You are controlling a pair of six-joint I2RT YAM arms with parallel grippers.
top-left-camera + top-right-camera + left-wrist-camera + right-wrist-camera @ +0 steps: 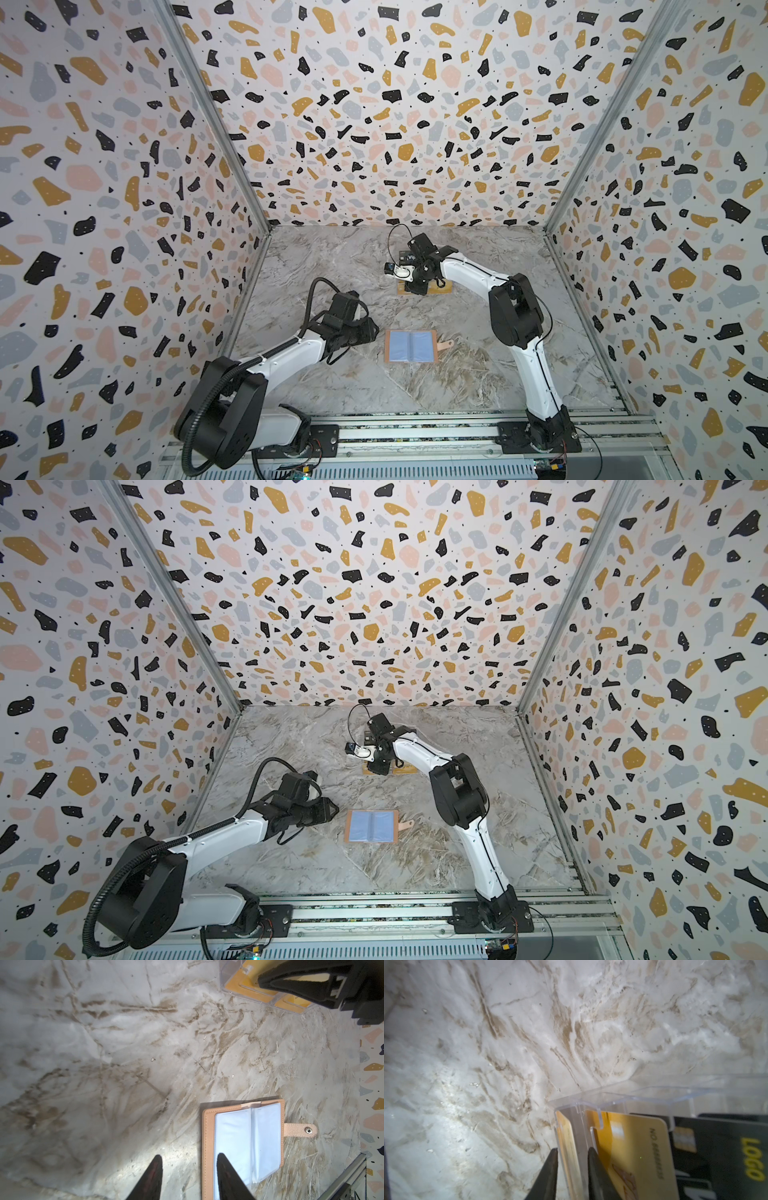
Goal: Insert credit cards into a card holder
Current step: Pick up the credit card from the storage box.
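Observation:
The card holder [410, 346] [372, 826] [247, 1138] lies open and flat on the marble, pink cover down, bluish clear sleeves up, strap tab to the right. My left gripper [189, 1156] [375, 330] hovers open at its left edge, one finger over a sleeve, holding nothing. Gold credit cards [249, 986] stand in a clear acrylic stand [612, 1098] farther back. My right gripper [573, 1150] [417, 286] is lowered into that stand, jaws open a little and straddling the front gold card [566, 1147] and the clear wall. A second gold card [633, 1147] stands behind.
Black cards [726, 1147] [409, 257], one marked "LOGO" and one "Vip", fill the stand's rear tiers. Patterned walls close the marble table [332, 266] on three sides, and a metal rail [415, 432] runs along the front.

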